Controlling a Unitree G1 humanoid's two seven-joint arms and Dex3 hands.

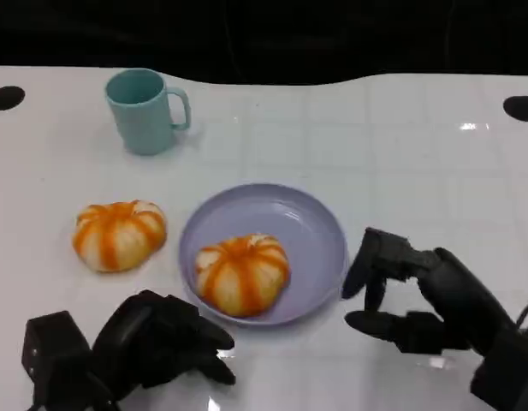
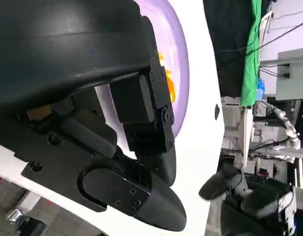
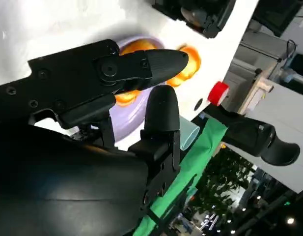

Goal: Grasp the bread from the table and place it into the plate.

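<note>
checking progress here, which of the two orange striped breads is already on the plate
The bread nearer the right hand lies on the purple plate. The other bread sits on the bare white table, left of the plate and in front of the teal mug.

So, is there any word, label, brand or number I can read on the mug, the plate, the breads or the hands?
No readable text.
Mug: plain teal, no print.
Plate: plain purple, no mark.
Both breads: orange stripes only.
Left hand and right hand: plain black, no label visible.
</note>
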